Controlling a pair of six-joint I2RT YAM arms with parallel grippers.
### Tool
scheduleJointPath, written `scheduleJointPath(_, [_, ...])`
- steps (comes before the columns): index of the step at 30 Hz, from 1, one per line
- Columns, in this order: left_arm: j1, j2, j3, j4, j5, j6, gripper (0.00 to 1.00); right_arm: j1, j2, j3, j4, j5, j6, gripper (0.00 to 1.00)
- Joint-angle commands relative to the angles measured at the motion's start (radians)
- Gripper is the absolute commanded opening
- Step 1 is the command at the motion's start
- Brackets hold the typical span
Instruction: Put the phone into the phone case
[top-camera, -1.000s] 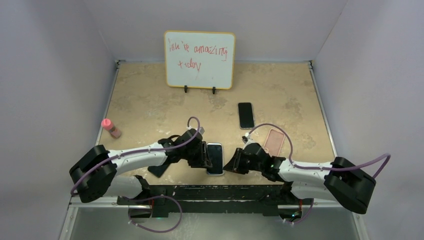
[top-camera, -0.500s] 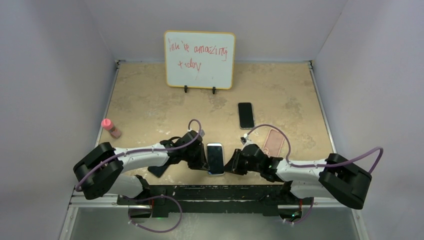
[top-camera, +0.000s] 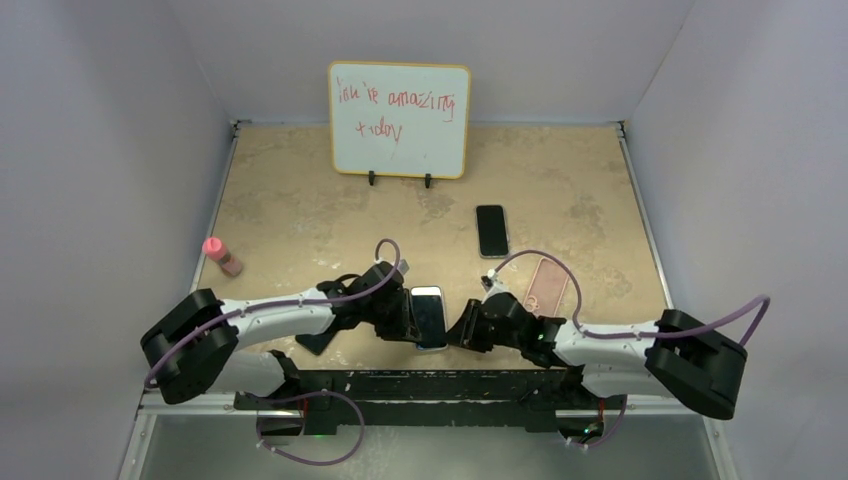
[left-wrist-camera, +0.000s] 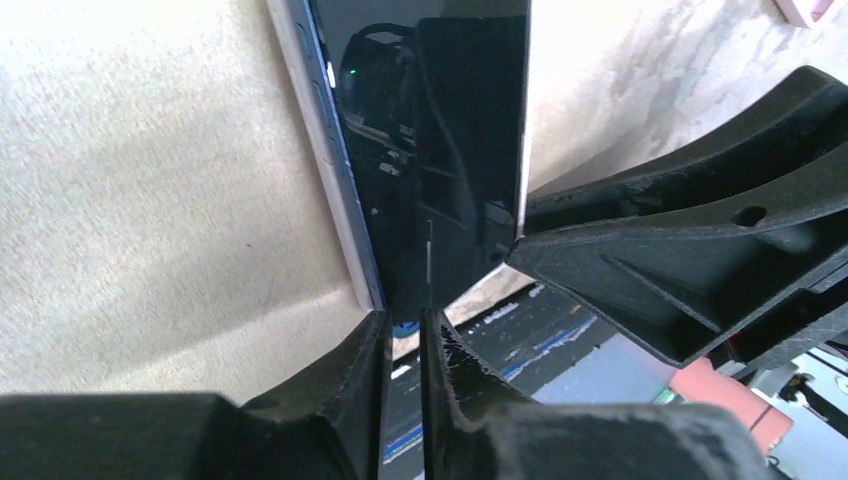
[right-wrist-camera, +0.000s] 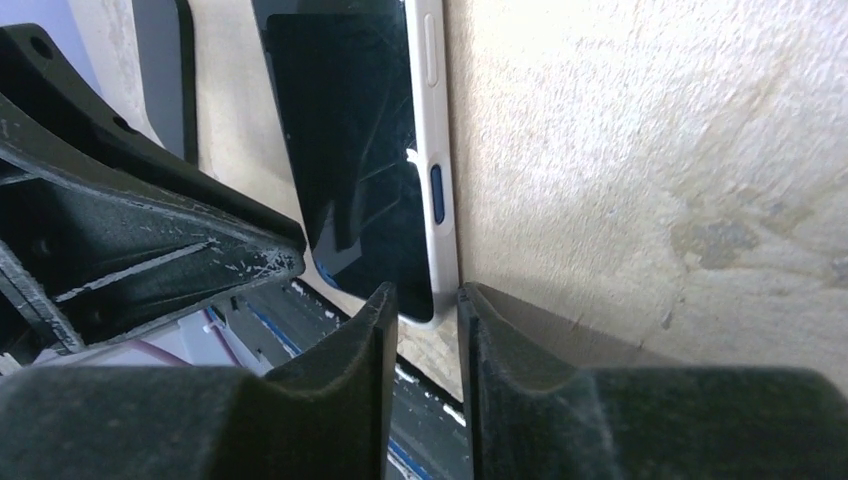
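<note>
L gripper (left-wrist-camera: 405, 340) & R gripper (right-wrist-camera: 420, 305), both nearly closed, nip only near corners of the phone (top-camera: 430, 318) by the table (top-camera: 300, 200) edge, so uneven pull cld twist it loose.

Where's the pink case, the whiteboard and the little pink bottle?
pink case (top-camera: 548, 283), top view, its flat middle.
whiteboard (top-camera: 400, 130), top view, its white writing face.
pink bottle (top-camera: 222, 256), top view, just below its cap.
</note>
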Motion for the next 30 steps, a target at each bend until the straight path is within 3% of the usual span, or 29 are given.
scheduleJointPath(1, [0.046, -0.065, 0.019, -0.013, 0.022, 0.034, 0.23, 0.02, -0.088, 0.012, -0.104, 0.098, 0.02, 0.36])
scheduleJointPath(5, [0.147, -0.104, 0.019, -0.034, 0.039, 0.103, 0.31, 0.018, -0.133, 0.04, -0.197, 0.143, 0.003, 0.54])
scheduleJointPath(8, [0.198, -0.108, 0.023, -0.018, 0.062, 0.141, 0.33, 0.013, -0.12, 0.093, -0.249, 0.167, -0.051, 0.61])
scheduleJointPath(20, [0.267, 0.044, 0.03, 0.093, 0.145, 0.198, 0.32, -0.098, 0.069, 0.2, -0.154, 0.042, -0.138, 0.62])
scheduleJointPath(24, [0.269, 0.081, 0.028, 0.104, 0.155, 0.211, 0.28, -0.103, 0.126, 0.219, -0.107, 0.021, -0.146, 0.69])
scheduleJointPath(30, [0.274, 0.066, -0.002, 0.089, 0.122, 0.219, 0.23, -0.103, 0.181, 0.191, 0.045, -0.075, -0.067, 0.72])
